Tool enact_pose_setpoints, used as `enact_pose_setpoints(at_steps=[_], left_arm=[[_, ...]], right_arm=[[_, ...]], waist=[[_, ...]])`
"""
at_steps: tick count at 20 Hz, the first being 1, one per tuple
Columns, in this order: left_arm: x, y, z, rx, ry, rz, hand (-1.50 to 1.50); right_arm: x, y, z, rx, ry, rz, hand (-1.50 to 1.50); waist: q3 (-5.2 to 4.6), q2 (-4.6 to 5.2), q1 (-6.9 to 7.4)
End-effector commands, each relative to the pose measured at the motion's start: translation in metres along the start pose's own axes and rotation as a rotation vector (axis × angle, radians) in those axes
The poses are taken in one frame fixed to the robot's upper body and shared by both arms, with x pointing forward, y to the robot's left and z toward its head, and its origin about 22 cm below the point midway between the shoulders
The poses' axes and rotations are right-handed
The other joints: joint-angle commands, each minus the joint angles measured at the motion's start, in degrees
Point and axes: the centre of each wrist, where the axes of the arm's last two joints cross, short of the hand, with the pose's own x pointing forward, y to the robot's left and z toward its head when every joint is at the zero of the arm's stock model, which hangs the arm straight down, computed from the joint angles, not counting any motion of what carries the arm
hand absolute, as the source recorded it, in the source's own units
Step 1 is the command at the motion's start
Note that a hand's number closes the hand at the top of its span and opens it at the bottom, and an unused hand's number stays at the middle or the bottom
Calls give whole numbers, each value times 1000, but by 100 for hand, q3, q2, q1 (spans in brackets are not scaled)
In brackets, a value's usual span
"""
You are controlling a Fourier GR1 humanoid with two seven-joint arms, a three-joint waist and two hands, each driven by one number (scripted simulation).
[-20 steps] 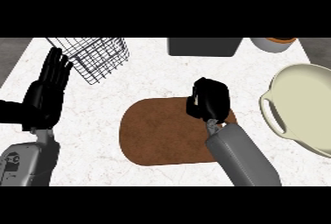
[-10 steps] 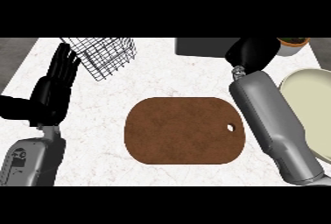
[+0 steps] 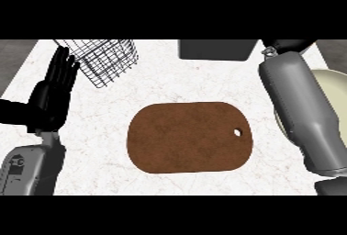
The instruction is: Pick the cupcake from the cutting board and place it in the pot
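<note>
The brown cutting board lies in the middle of the counter with nothing on it. No cupcake shows anywhere in view. My grey right forearm stretches up the right side, partly covering the cream pot at the right edge. Only a bit of my black right hand shows at the top edge, beyond the pot. My left hand stays open at the left edge with its fingers up, well apart from the board.
A black wire basket stands at the back left, close to my left hand. A dark grey box sits at the back centre. White marble counter surrounds the board.
My right hand has left the board's far right part and moved up to the back right, past the pot. The board now shows bare. My left hand has barely moved.
</note>
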Motion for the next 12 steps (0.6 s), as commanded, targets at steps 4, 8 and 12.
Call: enact_pose_setpoints(at_steps=[4,8,12], left_arm=[[-1,13,4,53,5,-6,0],[-2,20,10,76,29,-14,0],[2,10,14,52,26,-12,0]], right_arm=[[-35,19,-24,41,256,53,150],[-72,30,-35,5,294,25,150],[-117,49,-32,6,302,12,150]], waist=[[7,-95,-267],[9,-106,-295],[11,-101,-284]])
